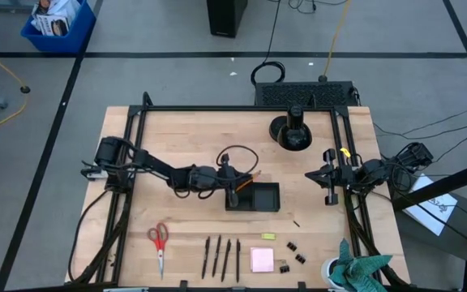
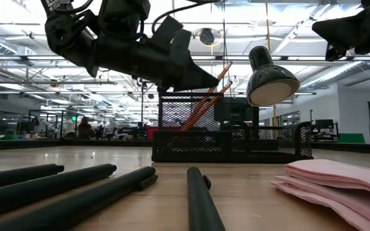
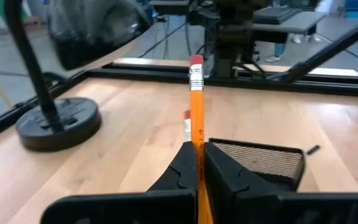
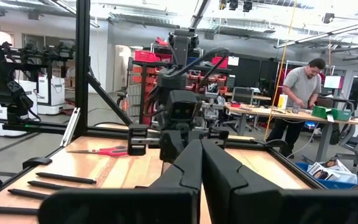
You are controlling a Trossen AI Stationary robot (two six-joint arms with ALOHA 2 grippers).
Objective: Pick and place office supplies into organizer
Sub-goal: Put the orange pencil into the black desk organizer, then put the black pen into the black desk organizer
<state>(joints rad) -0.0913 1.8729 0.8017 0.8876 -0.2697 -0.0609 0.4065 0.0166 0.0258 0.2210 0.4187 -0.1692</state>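
One orange pencil upright, eraser up, left fingers clamped.

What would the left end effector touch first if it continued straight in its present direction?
Probably the organizer. The left end effector, shut on a pencil, points right across the table, and its tip is already past the tray's near wall, over the back edge. Height is unclear, so it might pass over the far rim.

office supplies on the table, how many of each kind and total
scissors: 1
dark pens: 4, in a row
pencils: 2; one gripped by the left tool, one already standing in the organizer
pink sticky pad: 1
eraser: 1
binder clips: 3 that I can make out
total: 12
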